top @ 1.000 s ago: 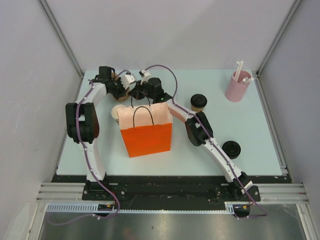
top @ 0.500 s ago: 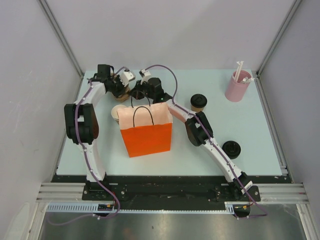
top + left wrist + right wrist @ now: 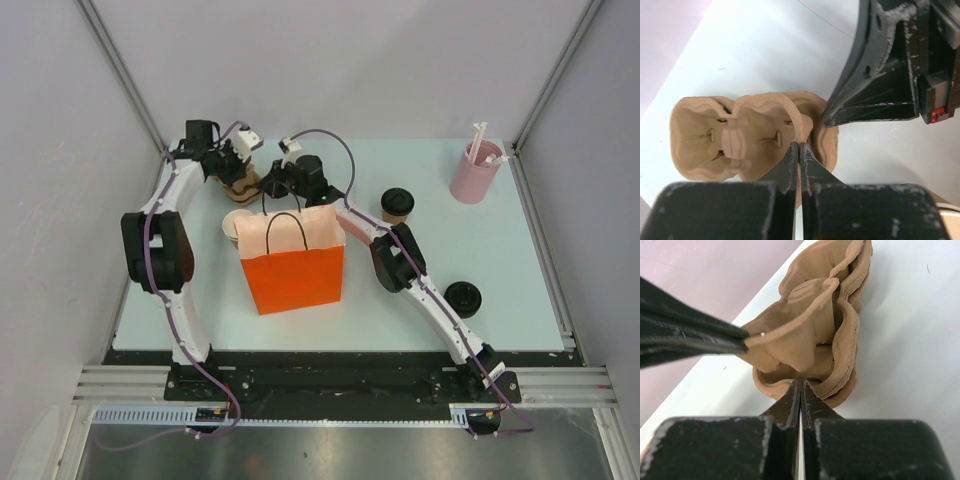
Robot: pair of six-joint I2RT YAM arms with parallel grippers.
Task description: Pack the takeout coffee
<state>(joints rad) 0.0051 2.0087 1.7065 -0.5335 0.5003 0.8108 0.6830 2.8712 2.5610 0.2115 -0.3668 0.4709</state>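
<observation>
Now, left fingers [image 3: 788, 167]: clamped on top pulp tray [image 3: 752, 132], at its wall.
Right fingers [image 3: 814, 409]: pinching lower stack [image 3: 842, 357] at its rim.
Advice: peel slowly and keep the stack pinned down.
Coffee cups [image 3: 397, 204]: on table [image 3: 500, 260], right of orange bag [image 3: 293, 280], unpacked.

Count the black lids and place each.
2. One lid tops the tan cup right of the orange bag; the second lid sits nearer, beside the right arm. The bag may hide more.
</observation>
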